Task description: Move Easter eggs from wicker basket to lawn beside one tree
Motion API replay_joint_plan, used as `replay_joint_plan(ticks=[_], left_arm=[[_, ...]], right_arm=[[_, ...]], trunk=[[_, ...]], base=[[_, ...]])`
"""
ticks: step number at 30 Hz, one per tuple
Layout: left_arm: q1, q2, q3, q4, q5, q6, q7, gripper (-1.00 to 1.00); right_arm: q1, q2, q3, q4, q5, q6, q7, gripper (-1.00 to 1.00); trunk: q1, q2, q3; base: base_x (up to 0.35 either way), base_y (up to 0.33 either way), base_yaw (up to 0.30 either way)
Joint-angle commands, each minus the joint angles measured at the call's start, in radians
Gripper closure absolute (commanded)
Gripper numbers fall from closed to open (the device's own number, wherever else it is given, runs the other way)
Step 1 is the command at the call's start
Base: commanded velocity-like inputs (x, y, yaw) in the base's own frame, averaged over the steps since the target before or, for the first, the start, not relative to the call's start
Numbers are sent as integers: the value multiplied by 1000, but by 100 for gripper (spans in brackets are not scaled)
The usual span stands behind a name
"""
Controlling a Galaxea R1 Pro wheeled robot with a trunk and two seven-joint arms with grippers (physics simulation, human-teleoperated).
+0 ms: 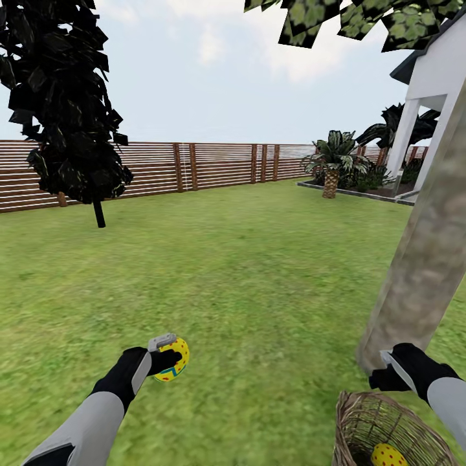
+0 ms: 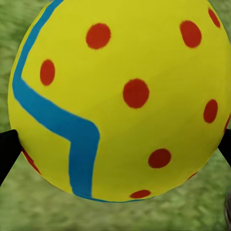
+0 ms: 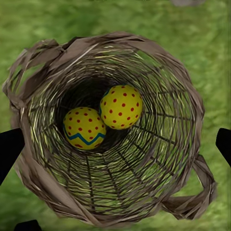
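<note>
Left gripper (image 1: 169, 358) clamped on one Easter egg (image 1: 175, 358), held above the lawn (image 1: 259, 272). Right gripper (image 1: 382, 375), fingers spread apart, hangs over the wicker basket (image 3: 183, 144); two eggs (image 3: 121, 106) lie inside. Tree trunk (image 1: 424, 259) just beyond the basket.

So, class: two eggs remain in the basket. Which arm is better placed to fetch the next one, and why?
The right. Its gripper hangs open above the wicker basket, looking down at both eggs. The left gripper already holds an egg.
</note>
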Motion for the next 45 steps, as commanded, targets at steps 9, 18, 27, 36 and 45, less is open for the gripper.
replay_joint_plan(ticks=[9,18,27,36,45], left_arm=[[-1,-1,9,-2,-2,6,-6,100],[-1,-1,10,-2,-2,6,-6,100],[-1,0,10,-2,-1,6,-6,100],[-1,-1,10,-2,-1,6,-7,100],[-1,-4,9,-2,-1,7,-7,100]], right_arm=[[-1,7,11,-2,-8,5,0,-100],[-1,8,11,-2,-8,5,0,-100],[-1,-4,6,0,-11,4,0,-100],[-1,-65,-52,46,-19,2,7,-100],[-1,10,-59,201,-20,-29,9,-100]], trunk=[[0,-1,-1],[0,-1,-1],[0,-1,-1],[0,-1,-1],[0,-1,-1]], base=[[67,25,0],[148,143,0],[4,5,0],[0,0,0],[0,0,0]])
